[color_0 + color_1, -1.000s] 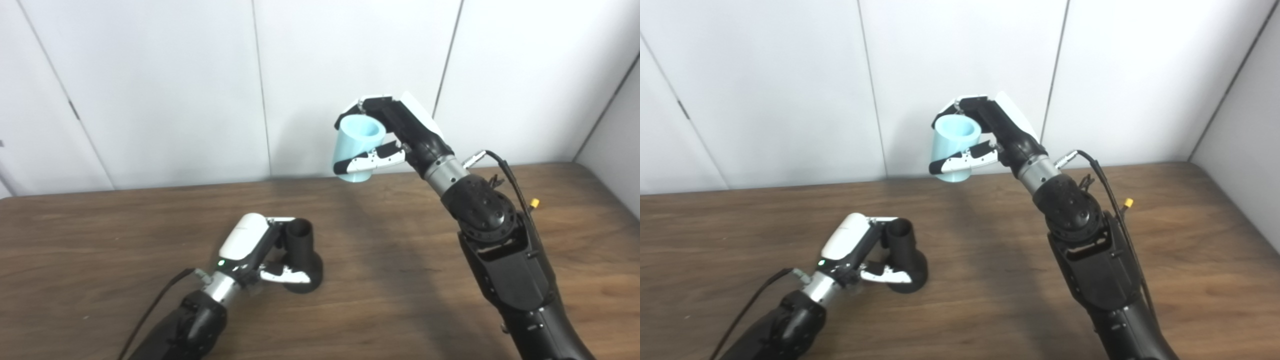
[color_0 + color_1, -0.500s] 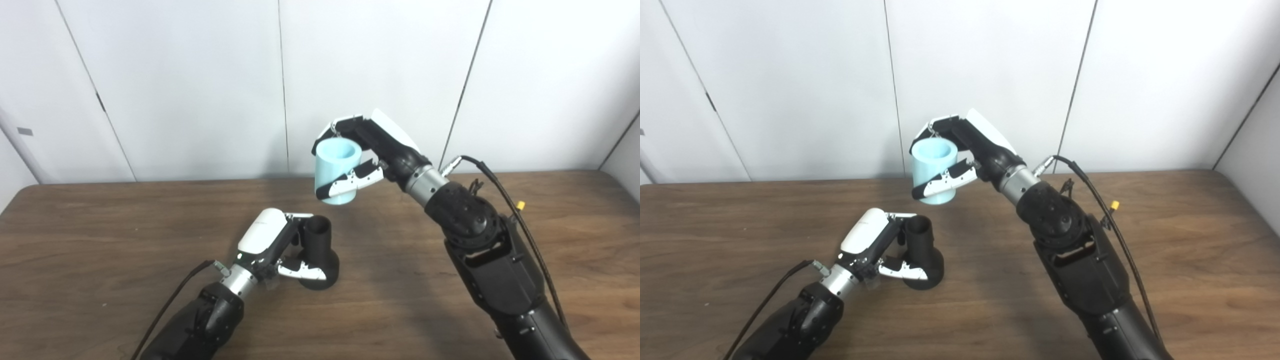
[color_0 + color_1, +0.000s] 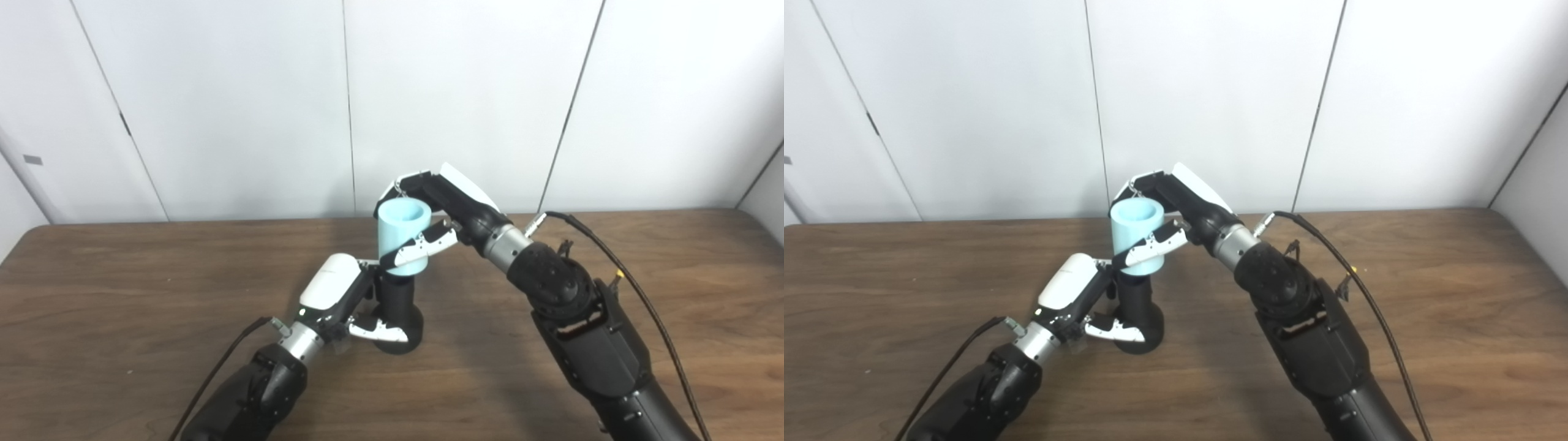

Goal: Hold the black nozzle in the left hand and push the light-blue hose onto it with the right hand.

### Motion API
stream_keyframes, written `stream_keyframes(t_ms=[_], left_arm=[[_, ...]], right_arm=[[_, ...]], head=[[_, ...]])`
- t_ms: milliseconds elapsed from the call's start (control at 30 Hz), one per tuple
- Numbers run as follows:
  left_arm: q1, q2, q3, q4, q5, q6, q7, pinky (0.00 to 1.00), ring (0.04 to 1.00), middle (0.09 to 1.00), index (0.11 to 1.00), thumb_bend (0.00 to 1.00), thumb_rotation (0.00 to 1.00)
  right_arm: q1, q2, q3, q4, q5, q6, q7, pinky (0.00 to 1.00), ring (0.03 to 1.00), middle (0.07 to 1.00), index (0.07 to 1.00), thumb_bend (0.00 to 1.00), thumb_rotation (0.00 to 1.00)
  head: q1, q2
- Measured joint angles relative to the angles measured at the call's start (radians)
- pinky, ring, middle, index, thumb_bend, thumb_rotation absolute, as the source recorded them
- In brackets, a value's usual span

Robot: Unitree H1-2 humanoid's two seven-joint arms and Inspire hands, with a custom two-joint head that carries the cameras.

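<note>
1. Hose first: our right hand (image 3: 438, 211) is clasped around the short light-blue cylindrical hose (image 3: 402, 236), just above the middle of the frame, its open mouth facing up and its lower end meeting the top of the black nozzle.
2. Our left hand (image 3: 343, 303) is wrapped around the matte black nozzle with a flared base (image 3: 398, 312), which stands upright on the dark brown wooden table (image 3: 122, 294), a little below and left of centre; thumb low on the base, fingers (image 3: 1102, 278) behind the neck.
3. We judge the step in hand to be the seating push. We cannot tell how far the nozzle's neck has entered the hose, since the blue wall hides it.
4. To do it well, we should keep the hose's axis in line with the neck, press straight down rather than sideways, and hold the base firm against the table so it does not tip or slide.
5. A tilted hose would likely catch on the rim; a slight rocking could help it settle.
6. Count: one hose, one nozzle, two hands, one table.
</note>
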Motion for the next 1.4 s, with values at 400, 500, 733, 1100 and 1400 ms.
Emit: stream_keyframes(t_ms=[400,500,733,1100,1400], left_arm=[[0.000,-0.012,0.000,-0.001,0.000,0.000,-0.005,0.31,0.376,0.464,0.513,0.50,0.00],[0.001,-0.013,0.000,-0.001,-0.001,0.000,-0.007,0.31,0.379,0.464,0.513,0.50,0.00],[0.001,-0.014,0.000,-0.002,0.001,0.000,-0.009,0.32,0.386,0.477,0.508,0.50,0.00],[0.015,-0.024,0.005,-0.028,0.018,0.000,-0.028,0.32,0.385,0.472,0.509,0.50,0.00],[0.020,-0.030,0.023,-0.031,0.020,0.001,-0.044,0.33,0.393,0.477,0.506,0.50,0.00]], right_arm=[[0.009,0.000,0.002,0.007,-0.021,-0.039,-0.004,0.34,0.426,0.476,0.506,0.52,0.00],[0.015,0.000,0.007,-0.006,-0.028,-0.020,-0.004,0.34,0.426,0.473,0.500,0.52,0.00],[0.022,-0.001,0.015,-0.025,-0.043,-0.005,-0.005,0.33,0.419,0.471,0.515,0.52,0.00],[0.045,-0.041,0.024,-0.084,-0.035,-0.004,0.032,0.33,0.411,0.477,0.523,0.52,0.00],[0.055,-0.065,0.022,-0.112,-0.002,-0.003,0.077,0.33,0.417,0.475,0.509,0.52,0.00]], head=[[0.011,0.017],[0.012,0.020],[0.015,0.031],[0.015,0.051],[0.015,0.055]])
